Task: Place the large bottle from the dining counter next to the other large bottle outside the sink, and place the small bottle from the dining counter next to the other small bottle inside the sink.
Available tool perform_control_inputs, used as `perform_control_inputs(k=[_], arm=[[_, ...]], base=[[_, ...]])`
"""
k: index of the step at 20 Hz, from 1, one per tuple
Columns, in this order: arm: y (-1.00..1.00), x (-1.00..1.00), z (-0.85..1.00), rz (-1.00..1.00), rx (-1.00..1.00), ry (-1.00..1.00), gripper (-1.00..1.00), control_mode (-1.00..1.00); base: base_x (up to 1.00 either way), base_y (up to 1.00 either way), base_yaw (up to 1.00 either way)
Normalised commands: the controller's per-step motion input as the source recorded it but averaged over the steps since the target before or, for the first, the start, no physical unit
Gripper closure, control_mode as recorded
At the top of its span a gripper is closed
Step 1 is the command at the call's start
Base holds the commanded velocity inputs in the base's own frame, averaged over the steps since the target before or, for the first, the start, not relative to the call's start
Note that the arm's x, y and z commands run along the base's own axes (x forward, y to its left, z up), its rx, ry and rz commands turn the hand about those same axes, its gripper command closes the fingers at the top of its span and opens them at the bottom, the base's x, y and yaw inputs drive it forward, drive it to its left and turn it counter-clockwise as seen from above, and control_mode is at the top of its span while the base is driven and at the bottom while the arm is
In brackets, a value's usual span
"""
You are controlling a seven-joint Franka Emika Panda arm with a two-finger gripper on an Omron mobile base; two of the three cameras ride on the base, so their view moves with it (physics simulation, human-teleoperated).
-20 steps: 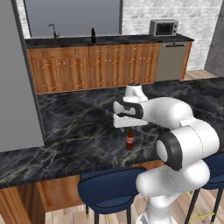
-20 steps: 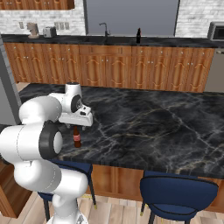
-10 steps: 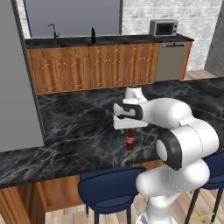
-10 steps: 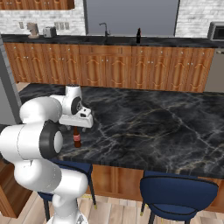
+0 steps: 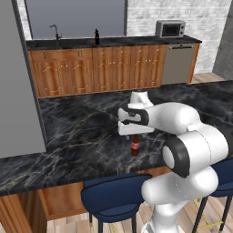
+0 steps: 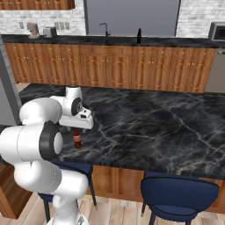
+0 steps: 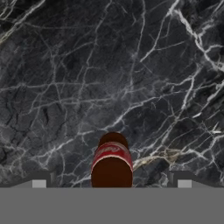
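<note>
Brown and red-labelled, the small bottle point(image 5: 134, 145) stands on the dining desk point(image 5: 82, 132) directly under the end effector point(image 5: 135, 134), whose spread fingers flank it ungripped, so its carry to the far sink point(image 5: 59, 43) remains.

No legible text (label blurred)

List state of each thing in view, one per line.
small bottle: upright on the dining counter, under the hand, between the fingers.
gripper: open, fingers wide either side of the bottle, not touching.
large brown bottle: upright on the back counter by the sink.
</note>
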Motion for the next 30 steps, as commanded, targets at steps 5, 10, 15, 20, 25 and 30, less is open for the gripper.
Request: perform_control_inputs(k=[5, 10, 15, 20, 25, 30], arm=[[0.00, 0.00, -0.10, 0.00, 0.00, 0.00, -1.00, -1.00], [0.00, 0.00, 0.00, 0.00, 0.00, 0.00, -1.00, -1.00], [0.00, 0.00, 0.00, 0.00, 0.00, 0.00, 1.00, -1.00], [0.00, 0.00, 0.00, 0.00, 0.00, 0.00, 1.00, -1.00], [0.00, 0.00, 0.00, 0.00, 0.00, 0.00, 1.00, -1.00], [0.00, 0.00, 0.19, 0.00, 0.00, 0.00, 1.00, -1.00]], base=[[0.00, 0.00, 0.00], [0.00, 0.00, 0.00], [0.00, 0.00, 0.00], [0.00, 0.00, 0.00], [0.00, 0.00, 0.00], [0.00, 0.00, 0.00]])
